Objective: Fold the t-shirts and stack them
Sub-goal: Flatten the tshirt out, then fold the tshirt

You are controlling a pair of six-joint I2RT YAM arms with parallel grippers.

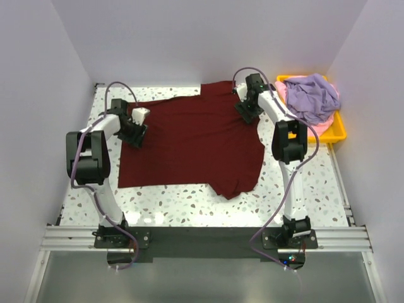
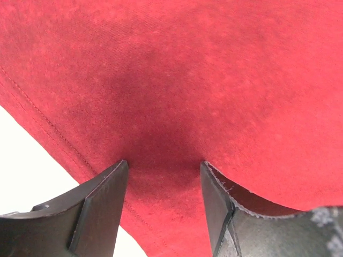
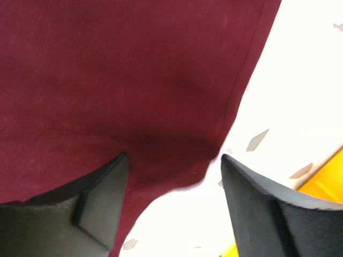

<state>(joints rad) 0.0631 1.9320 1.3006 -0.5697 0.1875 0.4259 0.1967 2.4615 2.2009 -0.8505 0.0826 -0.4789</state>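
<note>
The dark maroon t-shirt [image 1: 192,139] lies spread flat on the speckled table. My left gripper [image 1: 134,135] is open, low over its left edge; in the left wrist view the jaws [image 2: 163,171] straddle the red cloth [image 2: 182,80] near its hem. My right gripper [image 1: 247,113] is open over the shirt's far right edge; in the right wrist view it [image 3: 174,160] stands with one finger on the maroon cloth [image 3: 118,69] and the other over bare table. The lavender t-shirt [image 1: 310,96] lies crumpled on the pale pink t-shirt [image 1: 323,128] in the tray.
A yellow plastic tray [image 1: 341,129] stands at the table's far right corner; its edge shows in the right wrist view [image 3: 327,174]. White walls close in the table on three sides. The metal rail [image 1: 202,238] carrying the arm bases runs along the near edge.
</note>
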